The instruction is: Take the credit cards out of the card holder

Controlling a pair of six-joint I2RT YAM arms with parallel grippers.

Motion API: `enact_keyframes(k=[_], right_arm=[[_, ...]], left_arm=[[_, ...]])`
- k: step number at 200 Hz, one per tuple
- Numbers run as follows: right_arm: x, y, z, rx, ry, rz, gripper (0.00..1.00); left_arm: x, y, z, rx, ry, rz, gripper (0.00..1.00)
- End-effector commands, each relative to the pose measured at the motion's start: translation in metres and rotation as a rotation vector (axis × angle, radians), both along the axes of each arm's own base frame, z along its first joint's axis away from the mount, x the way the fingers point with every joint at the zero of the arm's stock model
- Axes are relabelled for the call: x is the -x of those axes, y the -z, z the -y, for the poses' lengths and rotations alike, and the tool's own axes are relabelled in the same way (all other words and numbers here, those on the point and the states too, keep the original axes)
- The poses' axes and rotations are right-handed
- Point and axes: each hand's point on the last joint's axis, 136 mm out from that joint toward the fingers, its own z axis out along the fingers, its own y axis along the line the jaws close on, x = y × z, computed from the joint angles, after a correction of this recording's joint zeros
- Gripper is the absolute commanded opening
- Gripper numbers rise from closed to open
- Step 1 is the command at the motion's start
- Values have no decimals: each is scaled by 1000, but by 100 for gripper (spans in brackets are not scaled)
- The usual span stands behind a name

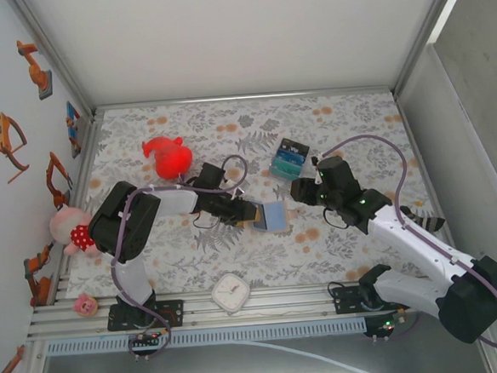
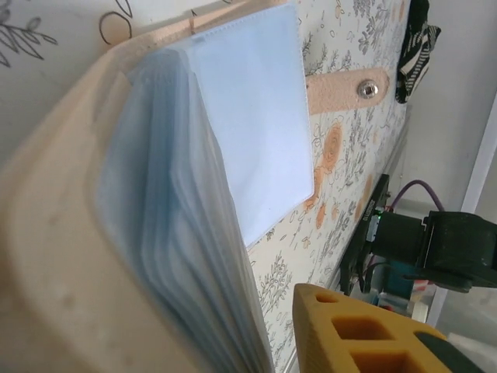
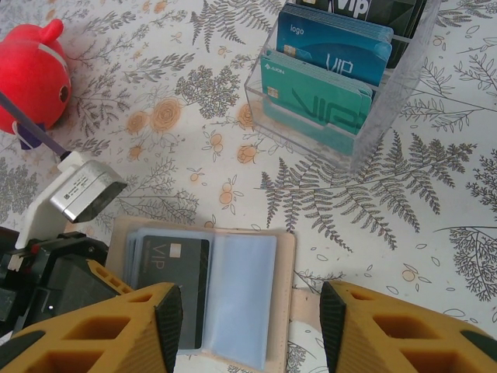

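Covering the table is a floral cloth [image 1: 346, 120], enclosed by white walls. Legible: "VIP" and "logo" on teal and blue cards [image 3: 322, 105] in a clear stand [image 3: 365, 148], beyond the right gripper [image 3: 250, 315]. The card holder [image 3: 245, 299], tan with pale blue sleeves, lies open beneath those released jaws; its dark card [image 3: 172, 284] reads "VIP". The left gripper [image 1: 249, 213] sits at its edge; grip indeterminate.
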Motion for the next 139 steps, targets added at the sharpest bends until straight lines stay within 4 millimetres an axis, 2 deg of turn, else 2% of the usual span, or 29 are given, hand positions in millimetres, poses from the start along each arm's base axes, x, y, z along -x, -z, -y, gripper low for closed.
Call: enact_keyframes(k=[1,42,81,105,139], right_arm=[[-6,-17,-4,-28,3,40,50],[-5,-16,-1,-23,12,39,50],[-2,-12,-4,-46,6,29,48],[0,-7,-6,-71,5,15,47],[1,-4,-14,-119,-13,1,46]], left_arm=[[0,5,-8,-50,18,8,38],[-5,1,-25,-152,-20,76,50],[-13,-10,-46,-265,-103,186,54],[-23,-22,-65,-386,-181,344,55],[-41,-52,-89,-520,-331,632,61]])
